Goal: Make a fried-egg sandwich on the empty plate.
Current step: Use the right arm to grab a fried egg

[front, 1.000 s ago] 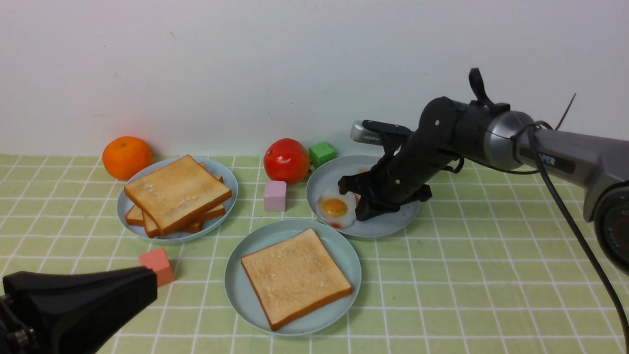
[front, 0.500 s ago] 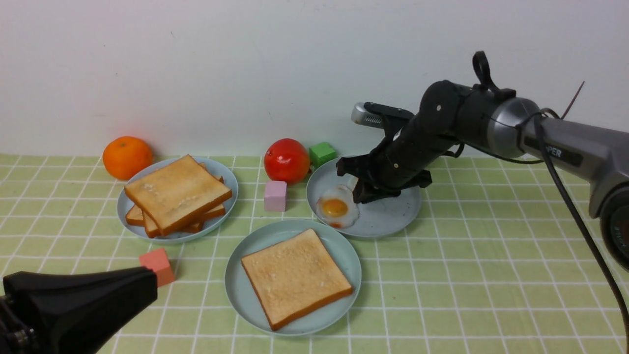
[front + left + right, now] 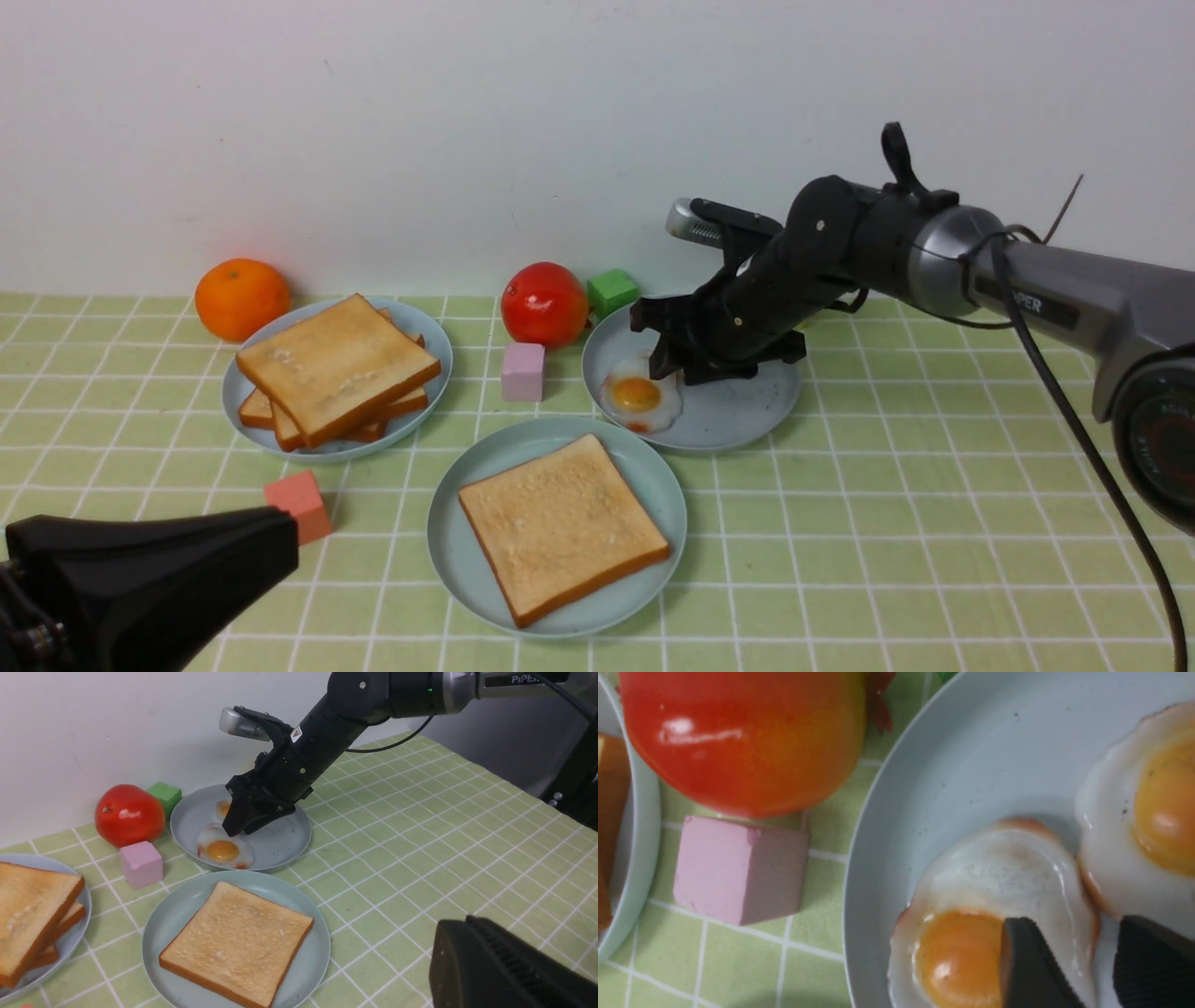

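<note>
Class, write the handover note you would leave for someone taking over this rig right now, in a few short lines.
Right end effector: open, over the grey-blue plate, holding nothing.
Left end effector: shut, off to the left, away from the food.
Fried eggs: two on the grey-blue plate, the nearer egg beside the right fingers.
Spare toast: stacked on the left plate.
Done: one toast slice on the teal-green plate.
Left: an egg onto that slice, then a second slice on top.
</note>
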Motion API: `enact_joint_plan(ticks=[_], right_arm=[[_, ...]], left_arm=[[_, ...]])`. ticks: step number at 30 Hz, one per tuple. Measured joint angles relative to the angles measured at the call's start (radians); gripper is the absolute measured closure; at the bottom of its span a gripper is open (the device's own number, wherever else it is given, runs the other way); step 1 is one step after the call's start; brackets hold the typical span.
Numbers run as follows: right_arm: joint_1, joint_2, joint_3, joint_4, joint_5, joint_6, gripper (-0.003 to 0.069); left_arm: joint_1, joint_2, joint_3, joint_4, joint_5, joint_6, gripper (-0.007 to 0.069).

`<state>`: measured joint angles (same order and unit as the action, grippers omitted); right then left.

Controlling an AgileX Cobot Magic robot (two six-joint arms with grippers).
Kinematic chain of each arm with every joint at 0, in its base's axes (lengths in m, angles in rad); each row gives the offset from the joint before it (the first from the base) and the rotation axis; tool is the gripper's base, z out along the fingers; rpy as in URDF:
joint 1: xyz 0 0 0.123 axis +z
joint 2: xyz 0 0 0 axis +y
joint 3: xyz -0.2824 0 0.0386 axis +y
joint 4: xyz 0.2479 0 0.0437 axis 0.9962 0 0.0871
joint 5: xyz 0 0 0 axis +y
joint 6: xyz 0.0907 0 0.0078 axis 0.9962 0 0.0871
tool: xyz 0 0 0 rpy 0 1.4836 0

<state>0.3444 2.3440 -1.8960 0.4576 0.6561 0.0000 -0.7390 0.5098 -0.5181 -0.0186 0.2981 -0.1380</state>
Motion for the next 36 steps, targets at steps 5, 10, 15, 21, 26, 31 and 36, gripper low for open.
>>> enact_joint_plan(ticks=[5,10,15,21,26,31,36], right_arm=[[0.001,0.014,-0.004,0.003,-0.018,0.000,0.0392],[0.004,0.021,-0.013,0.007,-0.032,-0.012,0.0394],[0.009,0.022,-0.013,0.006,-0.035,-0.078,0.0396],[0.018,0.028,-0.014,0.003,-0.051,-0.139,0.0436],[0.018,0.035,-0.025,0.002,-0.040,-0.261,0.0474],[0.018,0.037,-0.030,-0.013,-0.039,-0.295,0.0484],[0.023,0.037,-0.030,-0.034,-0.049,-0.273,0.0453]], left_arm=[[0.000,0.000,0.000,0.000,0.001,0.000,0.0615],[0.000,0.000,0.000,0.000,0.001,0.000,0.0611],[0.000,0.000,0.000,0.000,0.001,0.000,0.0611],[0.000,0.000,0.000,0.000,0.001,0.000,0.0608],[0.000,0.000,0.000,0.000,0.001,0.000,0.0606],[0.000,0.000,0.000,0.000,0.001,0.000,0.0606],[0.000,0.000,0.000,0.000,0.001,0.000,0.0603]])
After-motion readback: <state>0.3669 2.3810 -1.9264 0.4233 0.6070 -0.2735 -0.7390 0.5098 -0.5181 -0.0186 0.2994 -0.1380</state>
